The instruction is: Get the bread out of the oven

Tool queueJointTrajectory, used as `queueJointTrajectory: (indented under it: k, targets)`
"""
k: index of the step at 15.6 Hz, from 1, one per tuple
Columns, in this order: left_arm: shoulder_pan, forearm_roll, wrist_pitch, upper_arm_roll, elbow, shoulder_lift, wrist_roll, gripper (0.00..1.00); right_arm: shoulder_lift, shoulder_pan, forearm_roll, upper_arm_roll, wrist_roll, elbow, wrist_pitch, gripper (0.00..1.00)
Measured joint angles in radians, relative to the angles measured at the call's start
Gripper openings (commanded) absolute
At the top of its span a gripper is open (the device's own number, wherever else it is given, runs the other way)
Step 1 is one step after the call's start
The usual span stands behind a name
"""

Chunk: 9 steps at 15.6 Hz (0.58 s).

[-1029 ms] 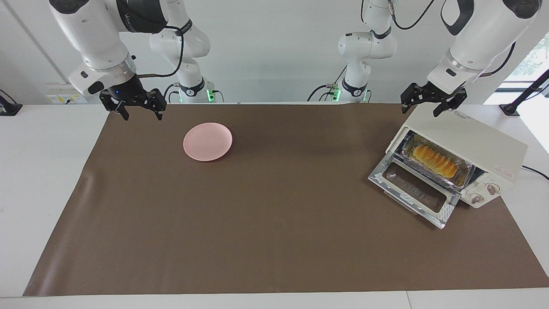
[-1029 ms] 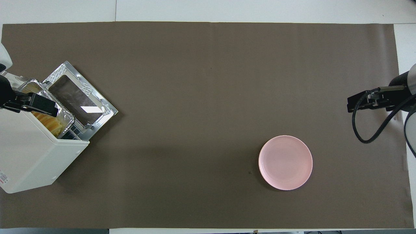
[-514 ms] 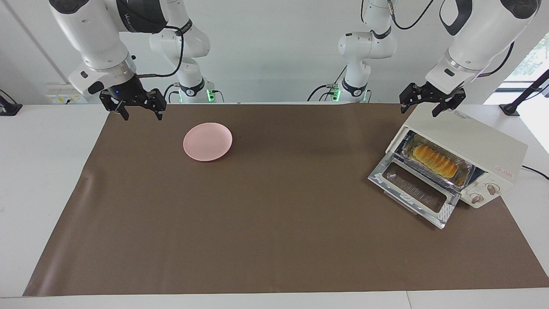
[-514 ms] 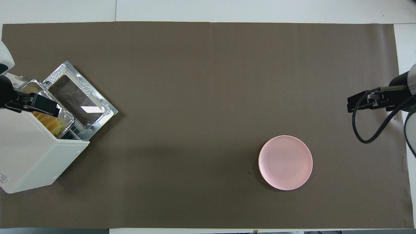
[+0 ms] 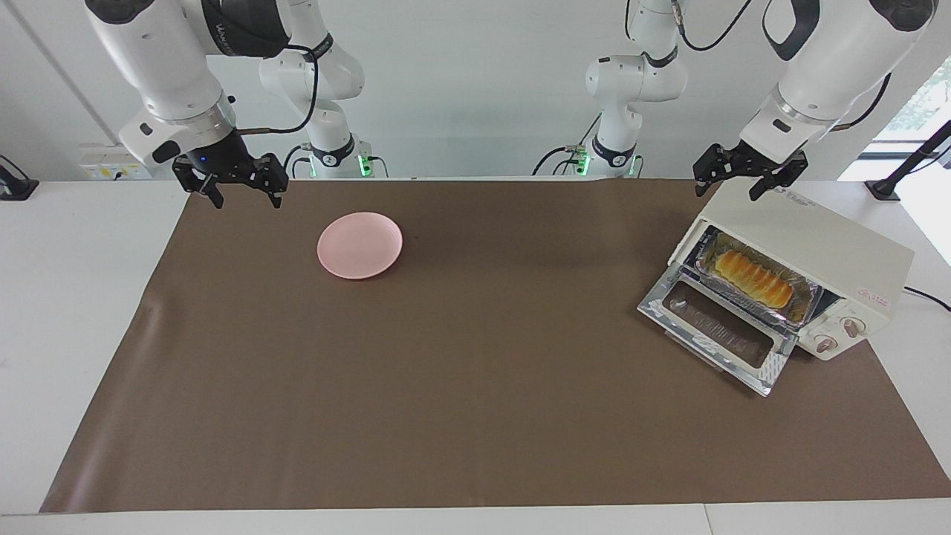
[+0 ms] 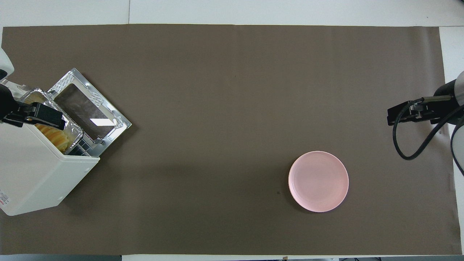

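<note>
In the overhead view the oven (image 6: 32,174) is cut off, the left gripper hiding part of the bread (image 6: 54,135).

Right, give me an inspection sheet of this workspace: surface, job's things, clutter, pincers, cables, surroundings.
Surface: brown mat on a white table.
Job's things: oven at the left arm's end, door dropped open; bread inside in a foil tray.
Clutter: pink plate, bare, toward the right arm's end.
Pincers: left pincer open above the oven's top; right pincer open, waiting over the mat's edge.
Cables: black cable looped at the right arm's wrist.
Surroundings: white wall.
</note>
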Motion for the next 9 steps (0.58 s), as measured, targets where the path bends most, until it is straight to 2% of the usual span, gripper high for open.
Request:
queueJointTrajectory:
  k: [3, 5, 9]
  targets:
    - [-0.007, 0.027, -0.001, -0.002, 0.001, 0.013, -0.048, 1.00, 0.000, 0.000, 0.000, 0.000, 0.000, 0.000, 0.000, 1.00]
    - [-0.015, 0.038, -0.004, -0.002, 0.022, 0.057, -0.117, 1.00, 0.000, 0.000, 0.000, 0.000, 0.000, 0.000, 0.000, 1.00]
    - [-0.020, 0.073, -0.027, 0.001, 0.217, 0.271, -0.327, 1.00, 0.000, 0.000, 0.000, 0.000, 0.000, 0.000, 0.000, 1.00]
